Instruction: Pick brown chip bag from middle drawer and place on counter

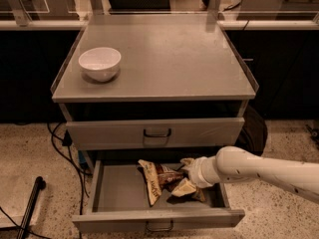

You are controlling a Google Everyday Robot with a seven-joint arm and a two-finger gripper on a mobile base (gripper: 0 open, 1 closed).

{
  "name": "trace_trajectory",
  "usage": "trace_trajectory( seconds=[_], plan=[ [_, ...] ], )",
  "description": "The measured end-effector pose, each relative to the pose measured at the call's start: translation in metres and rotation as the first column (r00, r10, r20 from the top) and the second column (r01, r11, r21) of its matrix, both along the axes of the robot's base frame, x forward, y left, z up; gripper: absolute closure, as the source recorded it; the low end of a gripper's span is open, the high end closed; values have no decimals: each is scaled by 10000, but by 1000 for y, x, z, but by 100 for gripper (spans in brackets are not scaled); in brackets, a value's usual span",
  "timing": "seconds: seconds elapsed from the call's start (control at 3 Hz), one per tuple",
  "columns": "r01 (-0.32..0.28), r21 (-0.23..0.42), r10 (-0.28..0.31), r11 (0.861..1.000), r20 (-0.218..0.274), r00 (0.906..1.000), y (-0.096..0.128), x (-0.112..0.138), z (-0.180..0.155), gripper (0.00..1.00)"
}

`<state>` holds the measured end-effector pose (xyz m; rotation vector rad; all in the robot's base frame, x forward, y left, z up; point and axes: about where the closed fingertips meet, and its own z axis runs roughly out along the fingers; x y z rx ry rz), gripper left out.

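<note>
The brown chip bag [158, 177] lies crumpled in the open middle drawer [119, 195], right of centre, with a cream end pointing to the front. My gripper [185, 177] reaches in from the right on a white arm [249, 171]. It is down in the drawer at the bag's right end, touching it. The counter [169, 59] is the grey cabinet top above.
A white bowl [99, 62] stands on the counter's left side. The drawer above [157, 132] is closed and overhangs the back of the open one. Cables [60, 148] and a black pole [30, 208] lie on the floor at left.
</note>
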<state>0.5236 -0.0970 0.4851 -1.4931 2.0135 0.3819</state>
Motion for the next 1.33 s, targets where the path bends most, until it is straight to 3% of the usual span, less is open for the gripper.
trace_trajectory(
  seconds=[0.33, 1.0, 1.33],
  plan=[
    [-27, -64, 27, 10000, -126, 9999, 11, 17, -43, 30],
    [123, -347, -130, 9993, -193, 9997, 8, 26, -65, 32],
    [122, -352, -129, 9993, -194, 9997, 8, 26, -65, 51]
  ],
)
